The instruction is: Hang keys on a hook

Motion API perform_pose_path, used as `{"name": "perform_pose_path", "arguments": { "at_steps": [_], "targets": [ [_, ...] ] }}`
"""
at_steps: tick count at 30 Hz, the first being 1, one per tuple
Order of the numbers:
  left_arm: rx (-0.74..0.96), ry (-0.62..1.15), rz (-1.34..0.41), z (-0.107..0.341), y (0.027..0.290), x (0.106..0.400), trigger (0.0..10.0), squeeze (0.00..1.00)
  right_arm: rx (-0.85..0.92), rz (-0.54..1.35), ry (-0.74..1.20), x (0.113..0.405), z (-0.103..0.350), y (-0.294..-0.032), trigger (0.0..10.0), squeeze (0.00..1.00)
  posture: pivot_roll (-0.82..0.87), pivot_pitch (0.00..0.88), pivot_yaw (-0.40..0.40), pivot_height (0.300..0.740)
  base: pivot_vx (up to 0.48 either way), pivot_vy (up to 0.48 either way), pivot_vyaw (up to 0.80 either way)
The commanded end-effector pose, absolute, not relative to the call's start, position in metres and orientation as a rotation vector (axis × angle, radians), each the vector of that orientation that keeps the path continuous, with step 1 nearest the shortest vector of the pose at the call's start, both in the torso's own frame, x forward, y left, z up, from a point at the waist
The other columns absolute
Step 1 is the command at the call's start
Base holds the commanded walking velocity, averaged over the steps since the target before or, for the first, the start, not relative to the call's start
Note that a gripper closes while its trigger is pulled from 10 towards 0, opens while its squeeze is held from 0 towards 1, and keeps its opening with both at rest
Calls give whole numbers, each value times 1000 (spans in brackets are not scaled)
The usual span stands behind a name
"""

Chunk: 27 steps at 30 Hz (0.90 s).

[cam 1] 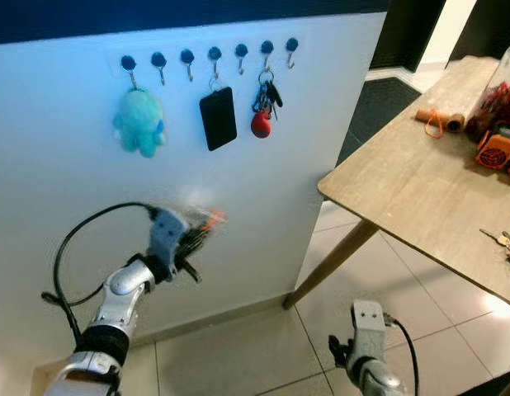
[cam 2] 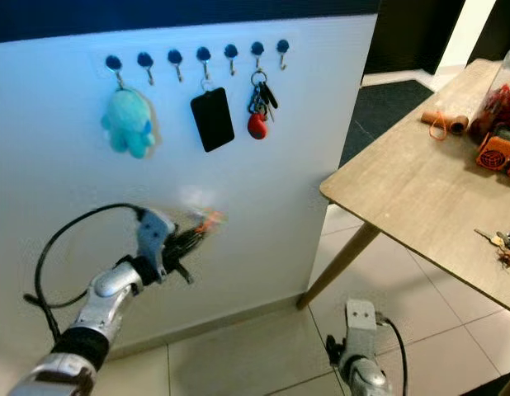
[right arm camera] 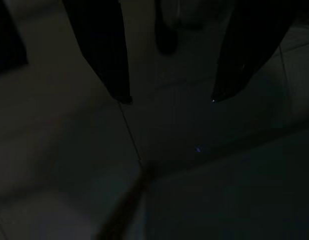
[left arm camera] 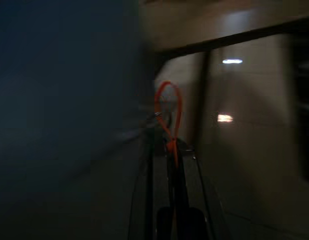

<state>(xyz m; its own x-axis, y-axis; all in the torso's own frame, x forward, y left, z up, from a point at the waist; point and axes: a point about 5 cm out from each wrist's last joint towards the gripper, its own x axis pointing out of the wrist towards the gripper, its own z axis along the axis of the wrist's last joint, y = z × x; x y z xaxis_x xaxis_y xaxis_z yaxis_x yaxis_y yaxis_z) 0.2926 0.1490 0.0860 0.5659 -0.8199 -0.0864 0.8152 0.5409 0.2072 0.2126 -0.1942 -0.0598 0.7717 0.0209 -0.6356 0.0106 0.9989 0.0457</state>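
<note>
Left gripper point(cam 1: 199, 233) raised near the white panel point(cam 1: 321, 107), below the hooks point(cam 1: 214, 54); fingers clamp an orange loop point(left arm camera: 167, 107), apparently the keys' lanyard, blurred. Right gripper point(right arm camera: 169, 100) hangs low; fingers spread wide.

Wooden table point(cam 1: 403, 190) with roll point(cam 1: 441, 120), keys point(cam 1: 504, 242).

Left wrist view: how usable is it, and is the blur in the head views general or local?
Left wrist view: dark and smeared, though an orange loop held in the left tool reads clearly. Left eye view: blur is local to the left tool; the hooks and table are sharp. Right wrist view: very dark, with the right tool open over floor tiles.
</note>
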Motion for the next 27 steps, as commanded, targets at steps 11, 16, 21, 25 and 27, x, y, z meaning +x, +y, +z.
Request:
{"name": "perform_pose_path", "arguments": {
  "at_steps": [11,16,21,25,27],
  "targets": [
    [267,-224,-1200,181,107,295,10000,0,2,220,308,257,-6,-188,10000,0,24,25,-14,740,0,0,0],
    [233,-292,-1040,227,94,321,10000,0,-2,302,24,278,44,-171,10000,0,23,21,-13,740,0,0,0],
    [247,-273,-955,236,94,333,10000,0,-37,356,-84,284,67,-157,10000,0,15,19,-4,740,0,0,0],
    [197,-250,-866,252,94,342,10000,0,-60,449,-208,289,97,-134,10000,0,15,21,0,740,0,0,0],
    [179,-251,-859,259,93,342,10000,0,-43,480,-257,289,112,-124,10000,0,15,22,0,740,0,0,0]
  ]
}}
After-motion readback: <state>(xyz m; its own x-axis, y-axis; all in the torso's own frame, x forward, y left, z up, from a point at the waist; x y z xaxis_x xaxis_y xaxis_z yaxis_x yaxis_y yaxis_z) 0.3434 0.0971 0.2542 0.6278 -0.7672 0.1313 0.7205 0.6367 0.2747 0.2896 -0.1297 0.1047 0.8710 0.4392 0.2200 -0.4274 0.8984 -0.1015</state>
